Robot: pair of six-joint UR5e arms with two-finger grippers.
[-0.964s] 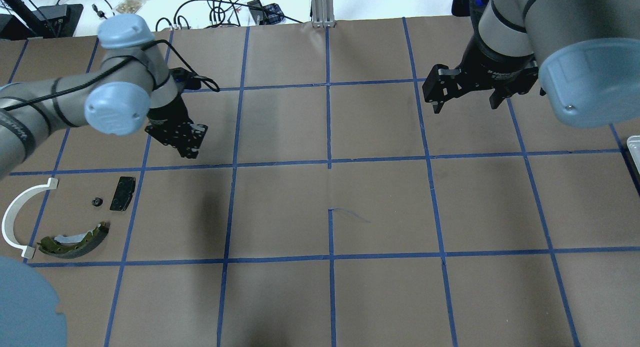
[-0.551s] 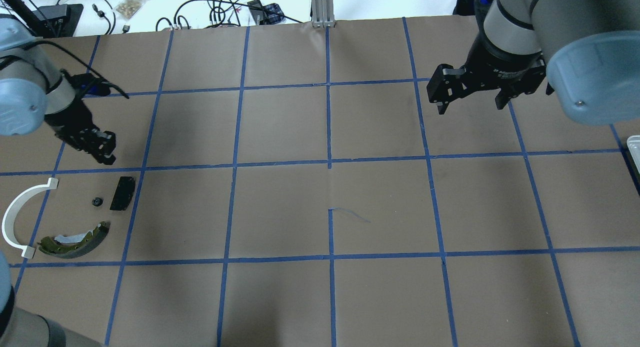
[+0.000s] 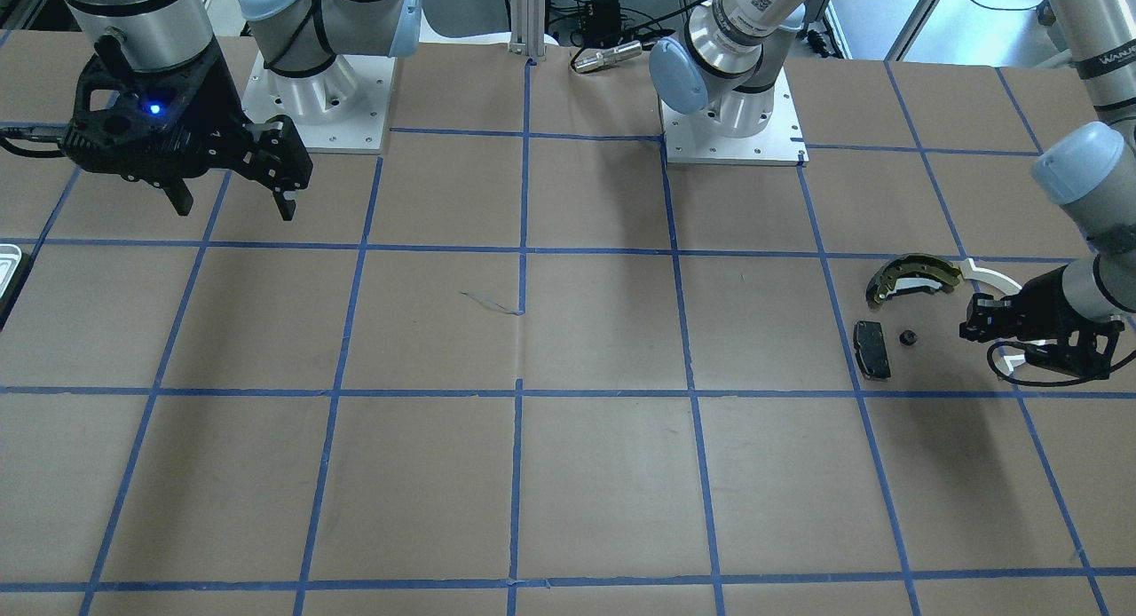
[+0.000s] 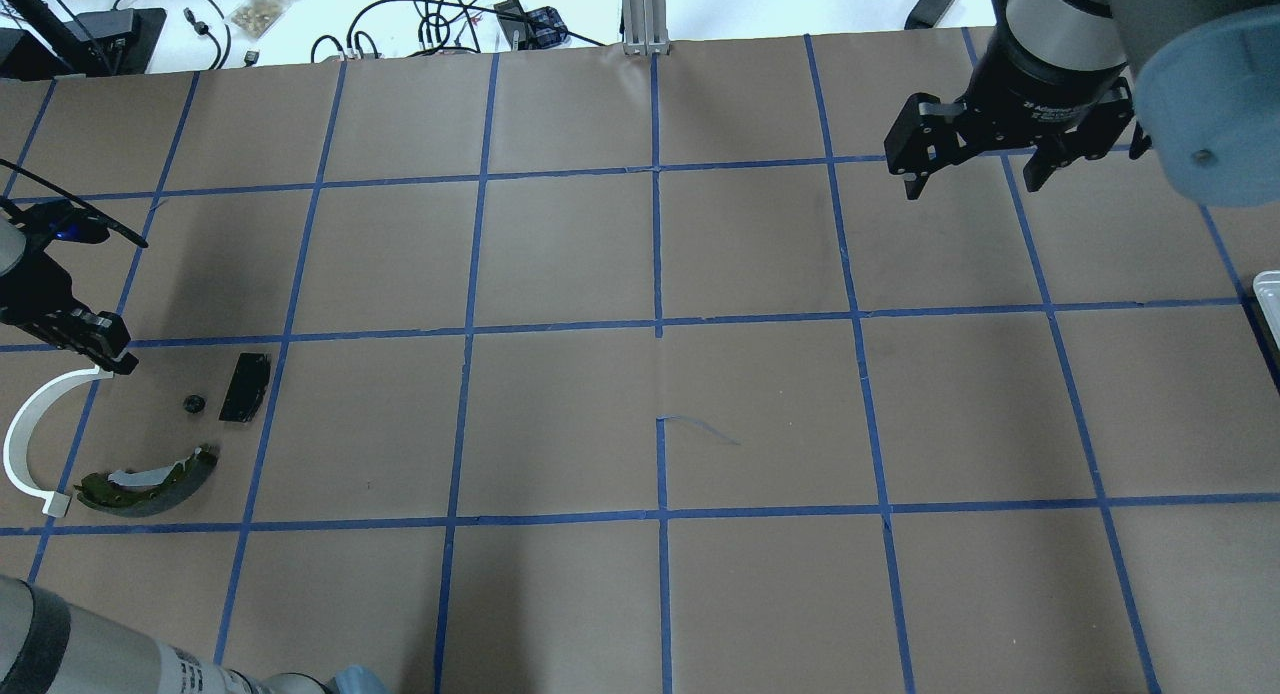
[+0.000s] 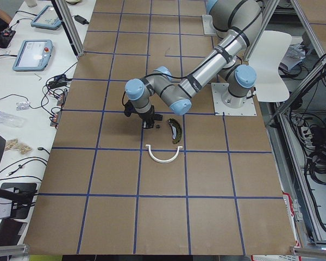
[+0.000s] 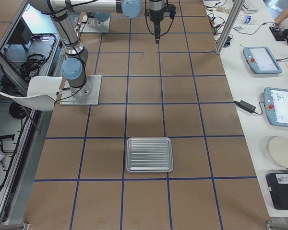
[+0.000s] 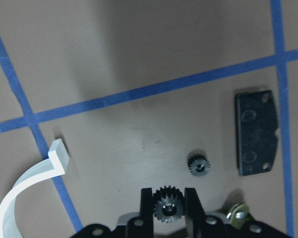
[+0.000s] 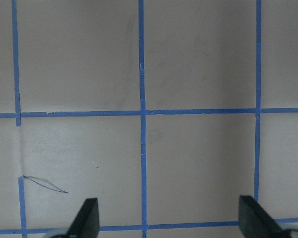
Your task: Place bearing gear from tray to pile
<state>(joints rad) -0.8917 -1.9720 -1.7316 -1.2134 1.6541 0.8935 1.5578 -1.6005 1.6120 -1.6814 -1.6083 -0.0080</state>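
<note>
My left gripper (image 7: 169,194) is shut on a small dark bearing gear (image 7: 169,208). It hovers at the pile's far edge (image 4: 108,356), over one end of the white half-ring (image 4: 25,429). The pile also holds a smaller dark gear (image 4: 193,404), a black rectangular pad (image 4: 245,386) and an olive-gold brake shoe (image 4: 150,479). My right gripper (image 4: 970,186) is open and empty, high over the right half of the table. The silvery ridged tray (image 6: 150,154) lies at the table's right end, a sliver in the overhead view (image 4: 1268,294).
Brown paper with a blue tape grid covers the table (image 4: 660,414). The two arm bases (image 3: 732,110) stand at the robot's side. Cables and small items (image 4: 440,14) lie beyond the far edge.
My left arm has swung left and back toward the pile, with the gripper now at the half-ring's end. My right gripper has moved a little farther away and to the right.
</note>
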